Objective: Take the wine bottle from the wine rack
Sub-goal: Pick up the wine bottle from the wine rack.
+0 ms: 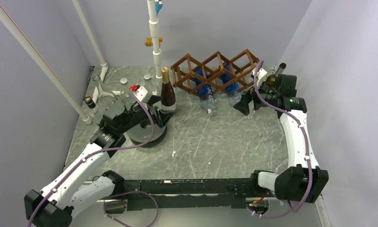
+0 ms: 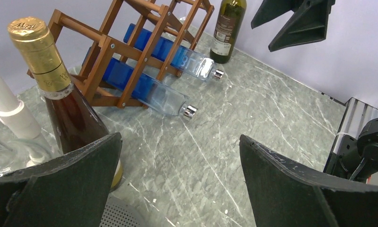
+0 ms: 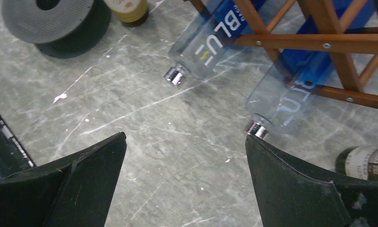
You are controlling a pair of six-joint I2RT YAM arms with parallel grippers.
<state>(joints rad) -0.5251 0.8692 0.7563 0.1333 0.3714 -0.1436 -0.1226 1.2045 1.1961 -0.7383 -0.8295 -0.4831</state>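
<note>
A: Top view, clock set on the middle of the table [image 1: 215, 142]. Where is the wine rack [image 1: 215, 71]?

B: At 12 to 1 o'clock, near the back wall. Brown lattice of diamond cells. Two blue bottles [image 1: 205, 92] lie in the lower cells, tilted, with their silver caps down towards 6 o'clock and at or just above the tabletop.

A: And the wine bottles?

B: The two blue ones are in the rack. The gold-capped wine bottle [image 1: 167, 92] stands upright on the table at 11 o'clock, just left of the rack. The green wine bottle [image 2: 227, 28] stands upright at 2 o'clock, past the rack's right end, by the wall.

A: Left gripper [image 2: 180, 139]?

B: Jaws spread wide, nothing between them. It sits at 10 to 11 o'clock. In its wrist view the gold-capped bottle rises just behind one finger [image 2: 78, 179], which hides the bottle's base. I can't tell whether they touch.

A: Right gripper [image 3: 186, 138]?

B: Also spread wide and holding nothing. It hangs at 2 o'clock, in front of the rack's right end, with bare table under the gap. The green bottle is just beside it, at the lower right edge of its wrist view.

A: Anything else?

B: A round dark disc [image 1: 146, 132] lies at 9 o'clock under the left arm, and a white pipe post [image 1: 156, 42] stands at 11 o'clock behind the gold-capped bottle.
</note>
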